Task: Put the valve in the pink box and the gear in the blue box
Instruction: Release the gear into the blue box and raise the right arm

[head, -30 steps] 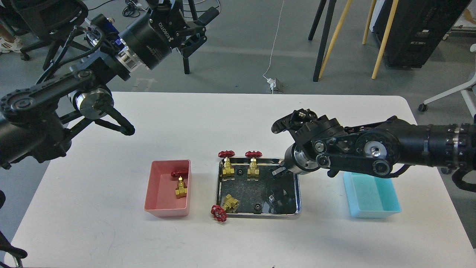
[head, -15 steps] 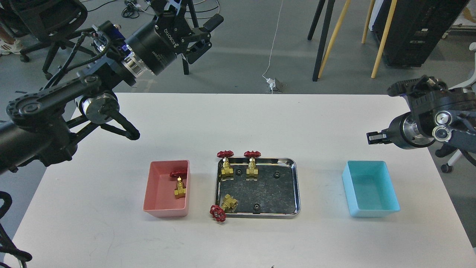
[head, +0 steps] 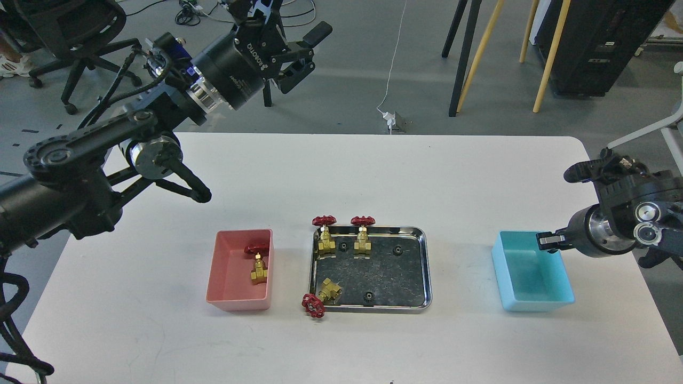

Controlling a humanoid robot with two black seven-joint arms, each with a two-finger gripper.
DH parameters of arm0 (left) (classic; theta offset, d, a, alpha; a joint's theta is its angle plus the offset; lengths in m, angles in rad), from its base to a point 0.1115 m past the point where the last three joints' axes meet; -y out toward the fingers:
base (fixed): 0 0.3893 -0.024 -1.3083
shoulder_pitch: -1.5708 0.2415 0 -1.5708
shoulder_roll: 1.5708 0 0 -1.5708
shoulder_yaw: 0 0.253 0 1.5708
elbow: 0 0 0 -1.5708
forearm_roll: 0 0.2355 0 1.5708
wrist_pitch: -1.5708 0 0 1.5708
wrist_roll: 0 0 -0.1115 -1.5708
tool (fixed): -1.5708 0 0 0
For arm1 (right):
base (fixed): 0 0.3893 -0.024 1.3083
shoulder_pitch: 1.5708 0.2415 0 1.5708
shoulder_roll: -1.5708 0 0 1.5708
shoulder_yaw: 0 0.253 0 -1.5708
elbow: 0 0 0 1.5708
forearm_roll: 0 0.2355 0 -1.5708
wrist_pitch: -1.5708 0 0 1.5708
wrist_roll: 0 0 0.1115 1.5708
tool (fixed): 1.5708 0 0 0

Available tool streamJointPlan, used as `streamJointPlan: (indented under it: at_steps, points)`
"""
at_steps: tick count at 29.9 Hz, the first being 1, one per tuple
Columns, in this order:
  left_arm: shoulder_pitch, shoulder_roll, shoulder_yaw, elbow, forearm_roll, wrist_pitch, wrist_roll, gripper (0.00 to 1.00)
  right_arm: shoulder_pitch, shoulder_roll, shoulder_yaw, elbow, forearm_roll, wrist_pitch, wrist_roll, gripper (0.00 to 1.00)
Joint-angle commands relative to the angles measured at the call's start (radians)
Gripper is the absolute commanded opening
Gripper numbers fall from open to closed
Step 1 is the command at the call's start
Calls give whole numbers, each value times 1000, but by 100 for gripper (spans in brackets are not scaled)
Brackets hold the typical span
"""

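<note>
One valve stands in the pink box. Two valves stand at the back rim of the steel tray. A further valve lies at the tray's front left corner, its red wheel over the rim. Three gears lie in the tray. The blue box looks empty. My right gripper hangs over its far right rim; its fingers are small and dark, and they are letting go of a small black gear. My left gripper is open, high beyond the table's far left edge.
My left arm's elbow link hangs over the table's left part. Beyond the far edge stand chair legs, easel legs and a black cabinet. White tabletop lies in front of the boxes.
My right arm has left the tray, swung right and come up over the blue box's far rim. My left arm has shifted a little right. Valves have not moved; my right gripper has carried one gear from the tray to the blue box.
</note>
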Motion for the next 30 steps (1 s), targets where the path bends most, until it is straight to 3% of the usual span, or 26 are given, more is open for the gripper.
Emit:
streamJointPlan:
  at_steps: [1, 6, 12, 15, 18, 20, 24, 26, 27, 30]
  points:
    - [2, -1, 1, 0, 0, 1, 0, 84, -5, -5, 29, -1, 12, 0, 0, 98]
    - [14, 5, 1, 0, 1, 0, 0, 84, -17, -7, 138, -11, 57, 0, 0, 97]
    - [49, 12, 3, 15, 3, 0, 0, 85, -34, -14, 361, -34, 408, 0, 0, 97]
    - [71, 12, 5, 54, 9, 1, 0, 85, -40, 21, 450, -37, 450, -201, 13, 97]
    - [84, 17, 3, 97, 9, -12, 0, 85, -56, 94, 520, -62, 520, -424, 107, 97]
    - [87, 22, 3, 107, 3, -15, 0, 86, -63, 143, 578, -109, 653, -498, 150, 98]
    - [103, 38, 3, 127, 0, -89, 0, 87, -105, 216, 697, -226, 997, -489, 191, 98]
    - [103, 41, 1, 140, -2, -144, 0, 87, -138, 242, 756, -296, 1113, -428, 219, 99]
    - [104, 41, 1, 146, -2, -157, 0, 87, -157, 257, 782, -347, 1158, -359, 229, 99]
    - [110, 40, 1, 149, -3, -157, 0, 87, -204, 312, 849, -525, 1209, -19, 240, 99]
